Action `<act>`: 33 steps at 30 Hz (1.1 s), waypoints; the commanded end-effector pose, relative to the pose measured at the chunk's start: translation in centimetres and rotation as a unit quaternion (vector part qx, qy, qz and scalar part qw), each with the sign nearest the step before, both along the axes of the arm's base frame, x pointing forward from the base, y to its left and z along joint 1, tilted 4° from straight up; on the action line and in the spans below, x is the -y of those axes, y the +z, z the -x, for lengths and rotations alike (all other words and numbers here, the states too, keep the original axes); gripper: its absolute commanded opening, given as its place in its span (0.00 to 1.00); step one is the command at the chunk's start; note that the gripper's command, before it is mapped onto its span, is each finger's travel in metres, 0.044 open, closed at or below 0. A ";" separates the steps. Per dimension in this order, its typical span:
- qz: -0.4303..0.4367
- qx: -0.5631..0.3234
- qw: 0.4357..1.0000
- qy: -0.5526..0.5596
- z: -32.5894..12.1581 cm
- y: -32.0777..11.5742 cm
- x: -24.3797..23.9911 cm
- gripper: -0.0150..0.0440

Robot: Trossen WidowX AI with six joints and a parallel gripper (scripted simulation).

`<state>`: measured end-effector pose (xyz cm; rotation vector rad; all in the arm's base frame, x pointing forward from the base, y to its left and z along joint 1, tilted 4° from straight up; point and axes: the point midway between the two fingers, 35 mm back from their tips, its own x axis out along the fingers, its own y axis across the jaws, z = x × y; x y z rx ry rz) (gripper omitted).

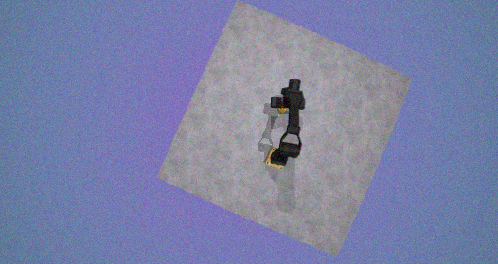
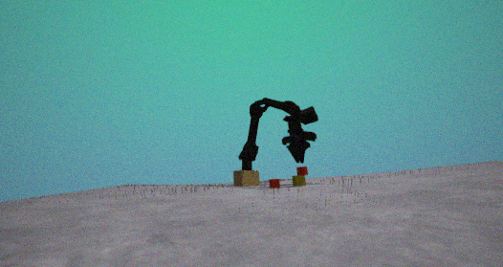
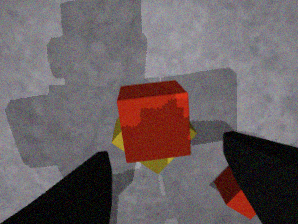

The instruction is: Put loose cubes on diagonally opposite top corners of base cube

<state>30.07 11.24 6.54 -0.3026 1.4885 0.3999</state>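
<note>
1. Amid the table (image 1: 227,69) (image 2: 167,223) (image 3: 260,35), well in from all 4 edges, the yellow cube (image 1: 282,111) (image 2: 298,180) (image 3: 157,165) bears 1 red cube (image 1: 282,106) (image 2: 301,170) (image 3: 155,127), offset on its top.
2. Over them hovers the gripper (image 1: 285,102) (image 2: 299,162) (image 3: 166,152), fingers wide apart, holding 0 cubes.
3. Away from the table's corners, the 2nd red cube (image 2: 274,183) (image 3: 241,204) sits low, apart from the yellow cube.

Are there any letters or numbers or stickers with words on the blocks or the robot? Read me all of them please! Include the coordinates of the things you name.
I can't read any words, numbers or signs in these pictures.
Red cube on top (image 2: 302,170) (image 3: 156,125): none seen.
Yellow cube under it (image 2: 298,180) (image 3: 158,165): none seen.
Other red cube (image 2: 274,183) (image 3: 242,203): none seen.
Black robot arm (image 1: 293,118) (image 2: 253,132): too dark and blurred to tell.
</note>
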 end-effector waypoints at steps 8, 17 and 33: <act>0.009 0.013 0.984 0.177 1.9 1.5 5.5 0.70; 0.018 0.024 0.940 0.340 4.4 2.5 9.7 0.70; 0.020 0.027 0.923 0.383 4.9 -2.3 10.4 0.70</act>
